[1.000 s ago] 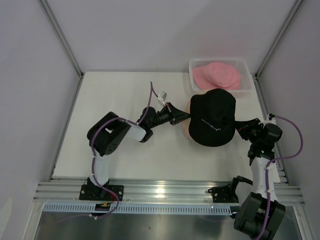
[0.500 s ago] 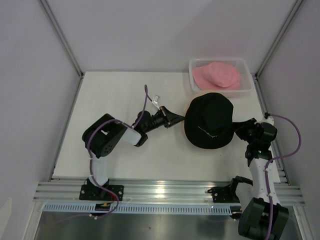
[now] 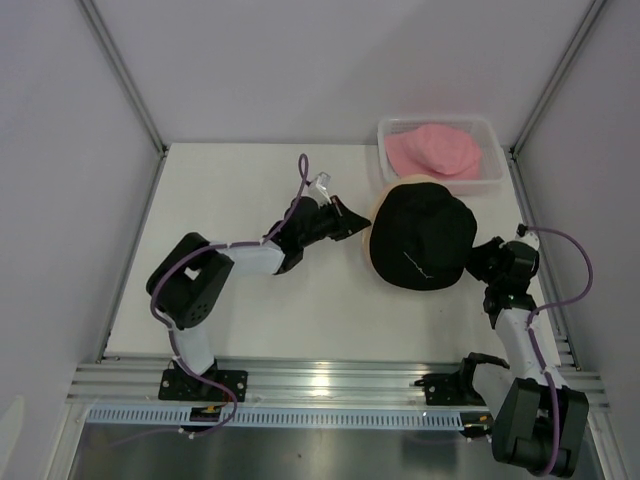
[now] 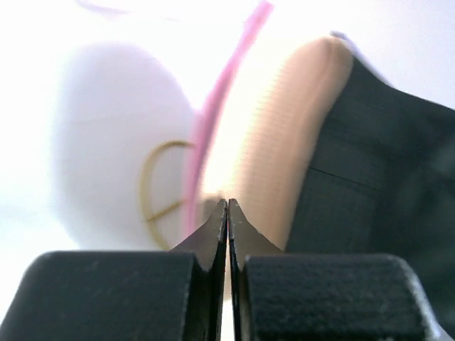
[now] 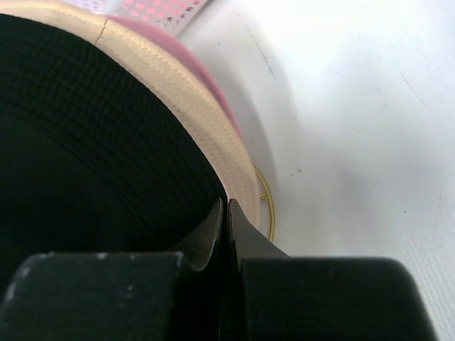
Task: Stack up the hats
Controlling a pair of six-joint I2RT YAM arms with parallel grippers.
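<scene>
We are holding both claws closed: left gripper (image 3: 357, 222) at the black hat's (image 3: 420, 240) nine o'clock, right gripper (image 3: 475, 258) at its four o'clock.

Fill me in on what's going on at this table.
Two robot arms are stacking hats. A black hat sits on top of a beige hat, with a pink hat beneath them, all over a gold wire stand. The left end effector is shut at the pile's left brim edge and the right end effector is shut at its right edge; whether either pinches fabric is unclear. A second pink hat lies in the clear bin.
</scene>
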